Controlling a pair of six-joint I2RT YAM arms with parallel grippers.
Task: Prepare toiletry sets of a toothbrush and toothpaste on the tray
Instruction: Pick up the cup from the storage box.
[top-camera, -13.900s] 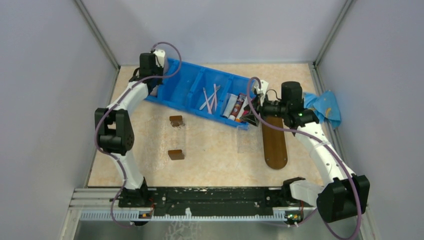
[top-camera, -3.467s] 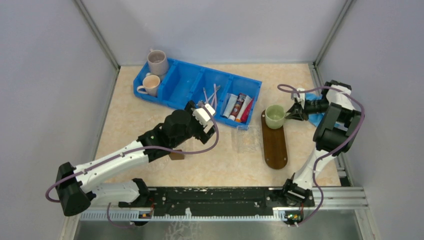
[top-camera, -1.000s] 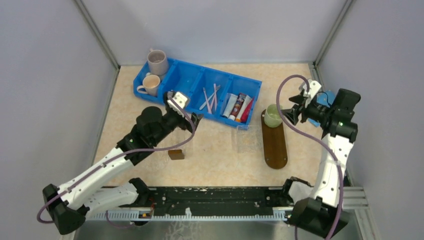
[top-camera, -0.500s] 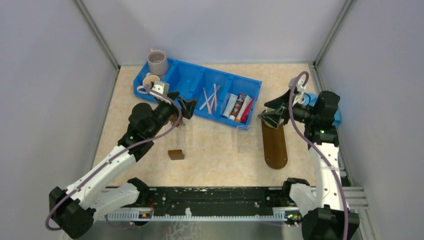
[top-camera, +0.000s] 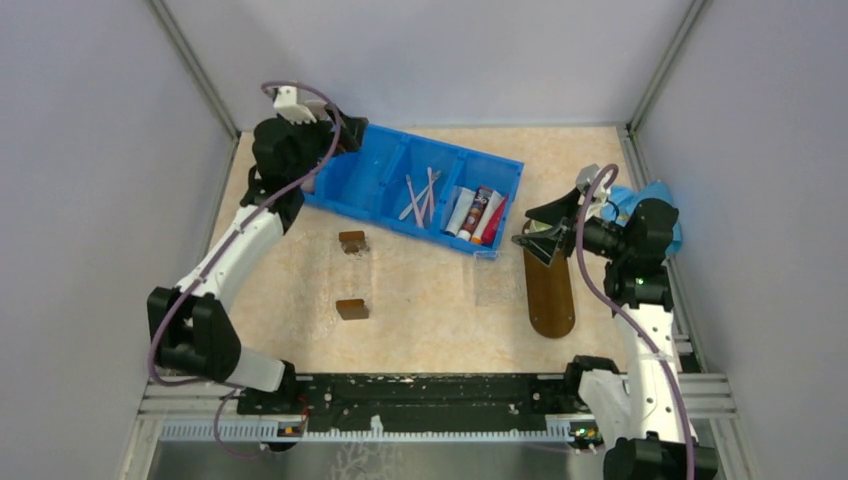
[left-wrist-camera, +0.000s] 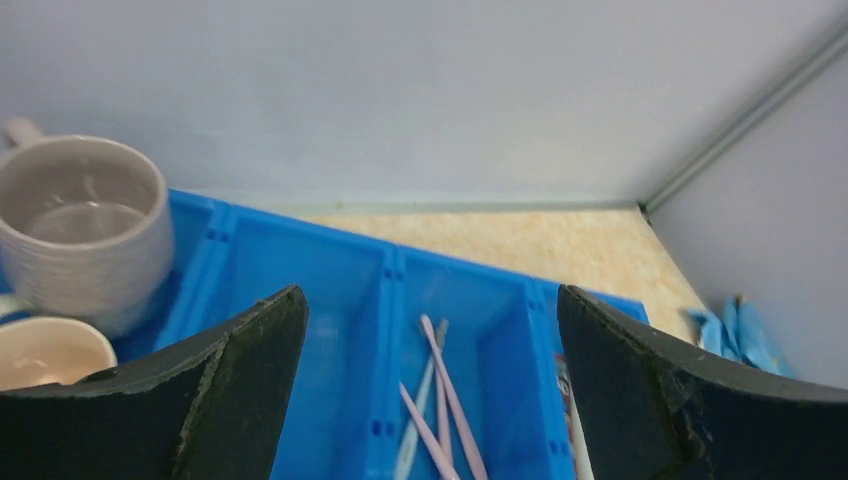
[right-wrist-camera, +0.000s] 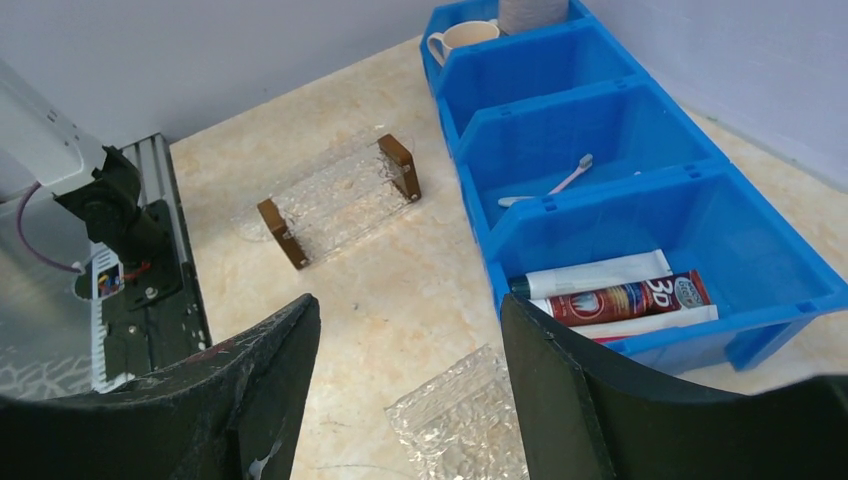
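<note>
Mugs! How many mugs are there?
2. A grey mug stands at the blue bin's end, and a cream mug sits beside it, at the left wrist picture's edge. The left arm covers that spot from above, so more may be hidden.

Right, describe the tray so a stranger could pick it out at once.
Find the blue bin at the back. Just off its right end lies the tray, a long, flat, dark brown oval. The other brown things, two blocks, are far smaller.

Pink/white toothbrushes (top-camera: 420, 197) crossed in blue bin (top-camera: 368, 175); toothpaste tubes (top-camera: 477, 213) in next compartment; dark oval tray (top-camera: 550, 295) flat, just right of bin.
</note>
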